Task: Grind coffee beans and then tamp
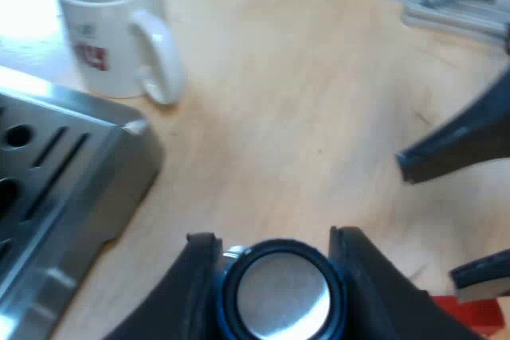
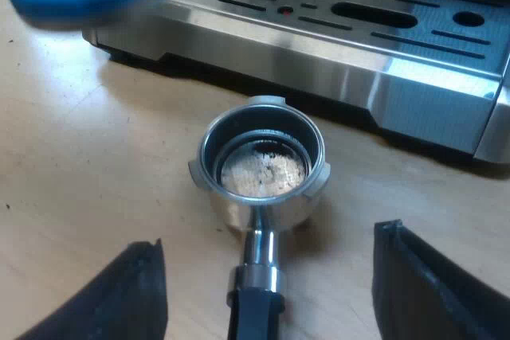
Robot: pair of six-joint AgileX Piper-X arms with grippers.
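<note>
Espresso machine (image 2: 335,61) has its drip-tray edge just beyond the metal holder (image 2: 263,169) on the wooden table (image 1: 303,117), and a white mug (image 1: 119,29) stands by the machine's corner. Holder lies flat with its basket up, cup toward the machine, dark handle (image 2: 253,316) running back between the right gripper (image 2: 268,240) fingers, which are spread wide and clear of it. Left gripper (image 1: 275,236) is clamped on the blue tamper (image 1: 283,296).
</note>
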